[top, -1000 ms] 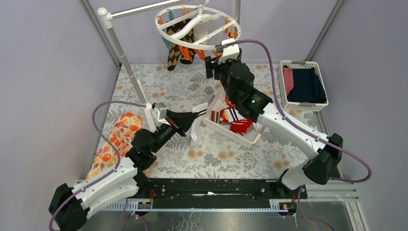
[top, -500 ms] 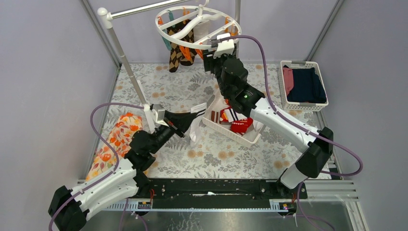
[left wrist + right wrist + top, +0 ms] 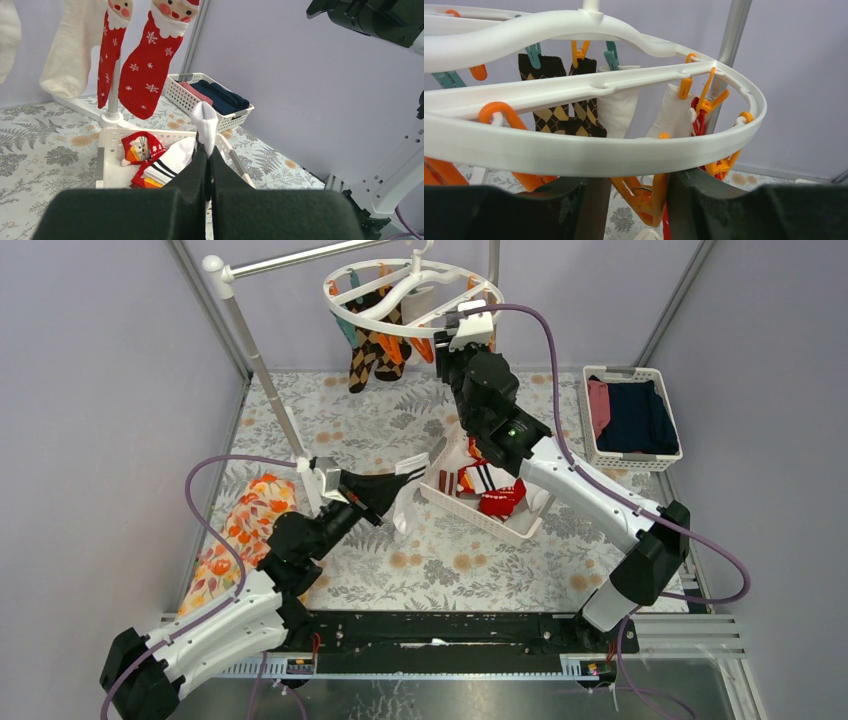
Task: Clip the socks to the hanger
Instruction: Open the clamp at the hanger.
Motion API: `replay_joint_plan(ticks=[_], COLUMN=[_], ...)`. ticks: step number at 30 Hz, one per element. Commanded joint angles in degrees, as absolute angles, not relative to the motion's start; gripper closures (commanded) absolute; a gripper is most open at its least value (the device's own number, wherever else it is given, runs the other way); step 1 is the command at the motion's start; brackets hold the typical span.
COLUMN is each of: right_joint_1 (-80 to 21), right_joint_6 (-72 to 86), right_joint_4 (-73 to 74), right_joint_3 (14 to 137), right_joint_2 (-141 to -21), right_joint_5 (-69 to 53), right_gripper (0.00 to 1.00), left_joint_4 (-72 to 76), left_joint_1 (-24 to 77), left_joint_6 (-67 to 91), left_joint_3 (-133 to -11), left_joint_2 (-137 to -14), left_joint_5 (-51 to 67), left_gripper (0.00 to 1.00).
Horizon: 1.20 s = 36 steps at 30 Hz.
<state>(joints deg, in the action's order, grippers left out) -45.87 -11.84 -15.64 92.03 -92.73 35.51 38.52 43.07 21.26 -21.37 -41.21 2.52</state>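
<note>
The right gripper, spread, straddles a dangling orange plastic clip under the round white plastic hanger, while the left gripper, lower, pinches a soft white sock.

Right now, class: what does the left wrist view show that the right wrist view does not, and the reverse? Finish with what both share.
Only the left wrist view: the left gripper shut on a white sock, the slatted basket holding loose socks, and the basket of folded clothes. Only the right wrist view: the hanger ring, the argyle socks, and an orange clip between the fingers of the right gripper; grip unclear. Both: the grey pole and hanging white socks.
</note>
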Motion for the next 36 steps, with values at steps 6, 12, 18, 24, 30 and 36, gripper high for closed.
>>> replay_joint_plan(ticks=[6,12,18,24,30,36], right_joint_1=[-44.9,-44.5,-43.7,-42.7,-41.5,-40.8], right_joint_6=[-8.6,-5.9,-3.1,-0.5,2.3,3.6], right_joint_4=[-16.1,-13.9,-11.9,-10.0,-8.2,-7.5], right_joint_3=[93.9,94.3,94.7,94.8,95.0,94.9], right_joint_2=[-91.0,-89.7,-88.8,-88.1,-87.3,-87.1], right_joint_5=[33.6,29.4,26.2,25.2,24.0,23.3], right_gripper=[0.65,0.72,0.78,0.8,0.81,0.82], left_joint_4=[39.8,43.2,51.8,57.0,62.3,63.2], left_joint_1=[42.8,42.6,42.4,42.5,42.3,42.2], left_joint_6=[20.5,22.9,26.8,24.3,23.9,20.9], left_joint_3=[-21.0,-21.5,-27.2,-35.9,-41.5,-46.1], left_joint_2=[-41.3,-43.3,-53.8,-66.4,-74.8,-79.8], left_joint_5=[2.4,3.6,4.6,0.2,-2.4,-5.8], left_gripper=[1.0,1.0,1.0,1.0,1.0,1.0])
